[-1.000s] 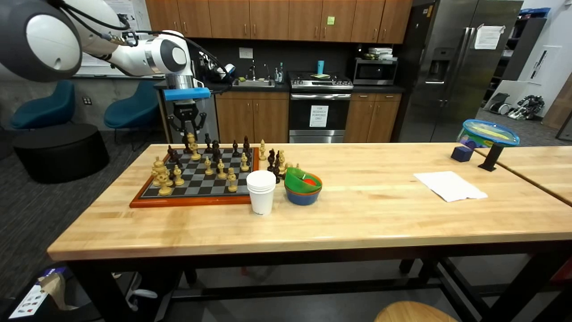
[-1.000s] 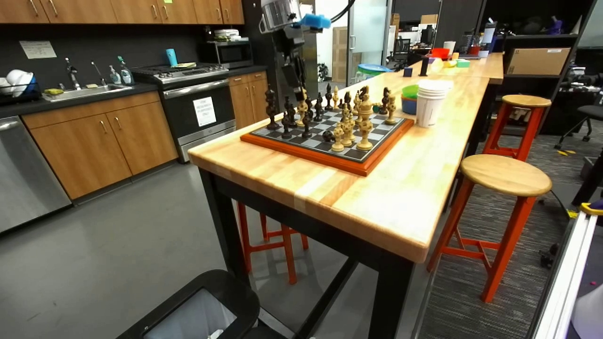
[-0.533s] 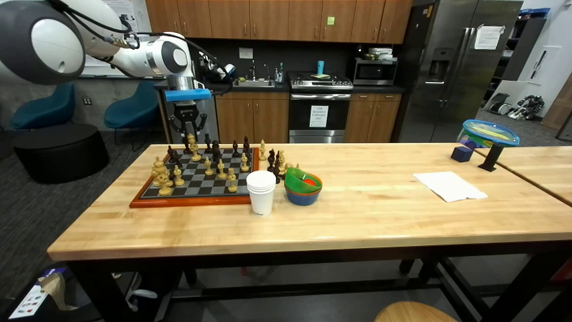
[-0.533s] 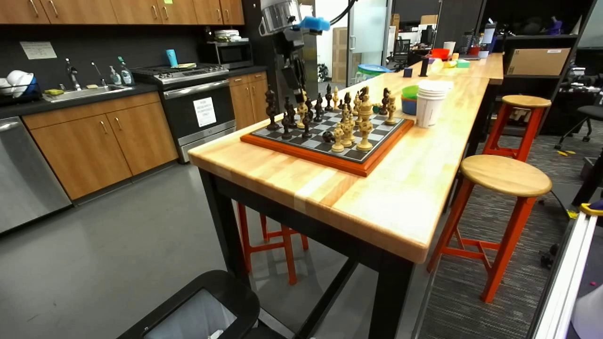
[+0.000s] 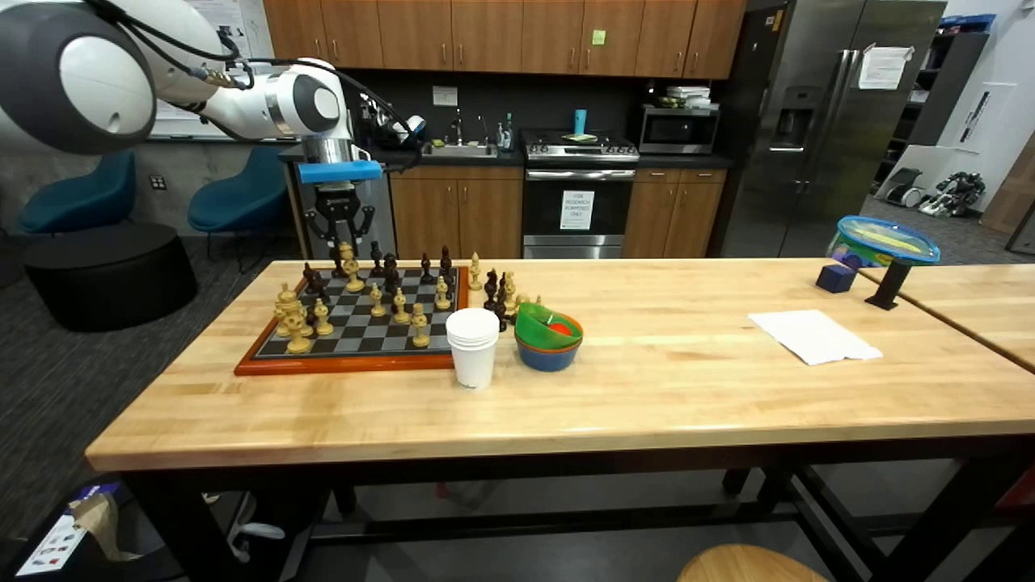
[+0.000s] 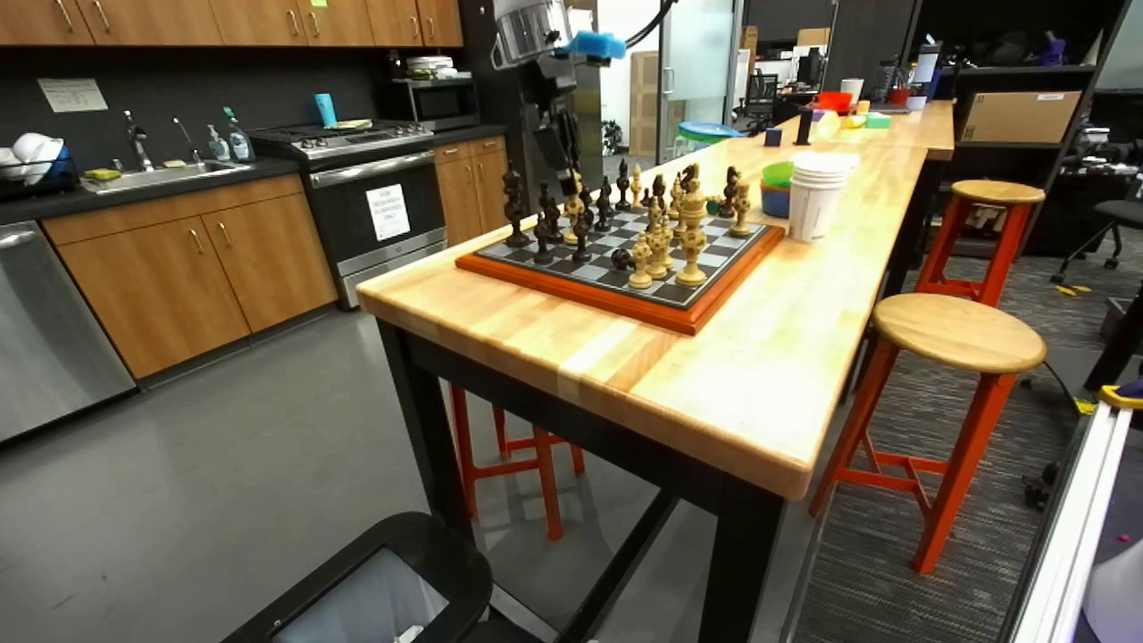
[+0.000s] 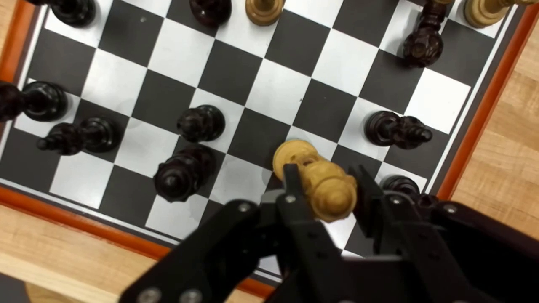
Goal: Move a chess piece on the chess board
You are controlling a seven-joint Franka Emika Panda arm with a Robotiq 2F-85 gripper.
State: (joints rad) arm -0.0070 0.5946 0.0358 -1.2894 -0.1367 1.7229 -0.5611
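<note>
The chess board point(image 5: 348, 365) with its reddish-brown frame lies on the table and shows in both exterior views point(image 6: 616, 304). Several light and dark pieces stand on it. My gripper point(image 5: 340, 241) points down over its far part in an exterior view. In the wrist view my gripper point(image 7: 323, 169) has a tall light chess piece point(image 7: 330, 191) between its fingers, close against both sides. The piece point(image 5: 354, 279) leans a little in an exterior view. Its base is at or just above the board; I cannot tell which. A dark piece point(image 6: 621, 259) lies on its side on the board.
Dark pieces point(image 7: 183, 172) point(image 7: 396, 128) stand near the gripper on both sides. A stack of white cups point(image 5: 473, 347) and a blue bowl point(image 5: 548, 356) with a green one stand beside the board. Several pieces point(image 5: 508, 295) stand off the board's edge.
My gripper and the light piece have shifted very slightly down and sideways since a second ago. Over the last half second nothing visibly moves.
</note>
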